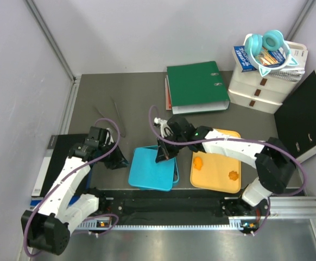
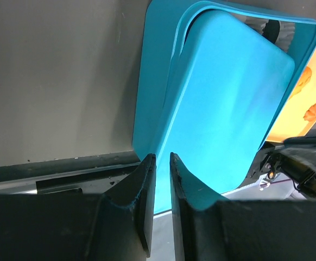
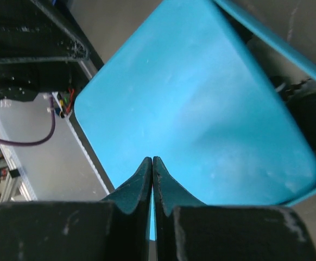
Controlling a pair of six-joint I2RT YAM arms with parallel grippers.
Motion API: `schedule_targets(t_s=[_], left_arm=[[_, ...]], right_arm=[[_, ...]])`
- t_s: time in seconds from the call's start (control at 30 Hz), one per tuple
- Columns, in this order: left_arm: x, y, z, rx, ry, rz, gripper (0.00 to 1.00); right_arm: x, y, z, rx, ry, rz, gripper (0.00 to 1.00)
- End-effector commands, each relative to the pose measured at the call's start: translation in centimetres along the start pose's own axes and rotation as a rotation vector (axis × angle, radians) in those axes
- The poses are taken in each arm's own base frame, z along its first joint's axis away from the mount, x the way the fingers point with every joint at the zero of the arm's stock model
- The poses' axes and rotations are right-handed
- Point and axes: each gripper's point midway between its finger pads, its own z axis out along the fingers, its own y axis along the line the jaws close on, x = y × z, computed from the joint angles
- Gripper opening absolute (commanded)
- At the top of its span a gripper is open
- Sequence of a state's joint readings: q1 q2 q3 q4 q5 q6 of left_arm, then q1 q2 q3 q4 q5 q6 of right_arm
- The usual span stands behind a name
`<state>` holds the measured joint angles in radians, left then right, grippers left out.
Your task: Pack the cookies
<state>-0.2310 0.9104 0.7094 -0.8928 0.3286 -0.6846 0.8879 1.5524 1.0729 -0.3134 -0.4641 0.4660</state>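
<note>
Top external view gives me two orange flower-shaped cookies lying apart on the flat yellow-orange tray, just right of the turquoise plastic box on the grey counter. My right hand hangs over the box, its fingers pressed together on nothing. My left hand sits at the box's rim, fingers narrowly apart; I cannot tell whether they pinch it.
</note>
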Motion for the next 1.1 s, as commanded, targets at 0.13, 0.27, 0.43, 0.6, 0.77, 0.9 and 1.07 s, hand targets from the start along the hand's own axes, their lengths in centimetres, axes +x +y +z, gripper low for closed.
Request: schedule_targets(t_s=[0.13, 0.27, 0.43, 0.6, 0.77, 0.9, 1.07], left_arm=[[-0.4, -0.6, 0.3, 0.034, -0.019, 0.006, 0.21], [-0.5, -0.7, 0.3, 0.034, -0.021, 0.006, 0.22], [-0.5, -0.6, 0.4, 0.034, -0.019, 0.007, 0.21], [-0.6, -0.7, 0.5, 0.037, -0.02, 0.01, 0.22], [-0.5, -0.6, 0.6, 0.037, -0.015, 0.007, 0.22], [-0.5, -0.7, 0.6, 0.04, -0.018, 0.007, 0.21], [-0.5, -0.7, 0.5, 0.04, -0.018, 0.008, 0.22]], right_arm=[[3.4, 1.8, 2.7, -0.07, 0.152, -0.085, 0.0], [4.5, 1.8, 3.5, -0.083, 0.203, -0.082, 0.0], [5.3, 2.7, 4.1, -0.121, 0.253, -0.101, 0.01], [5.4, 2.3, 4.4, -0.094, 0.255, -0.1, 0.02], [5.1, 1.8, 4.4, -0.059, 0.241, -0.1, 0.01], [4.4, 0.3, 4.3, -0.006, 0.215, -0.064, 0.01], [3.8, -1.5, 3.9, 0.049, 0.199, -0.028, 0.01]])
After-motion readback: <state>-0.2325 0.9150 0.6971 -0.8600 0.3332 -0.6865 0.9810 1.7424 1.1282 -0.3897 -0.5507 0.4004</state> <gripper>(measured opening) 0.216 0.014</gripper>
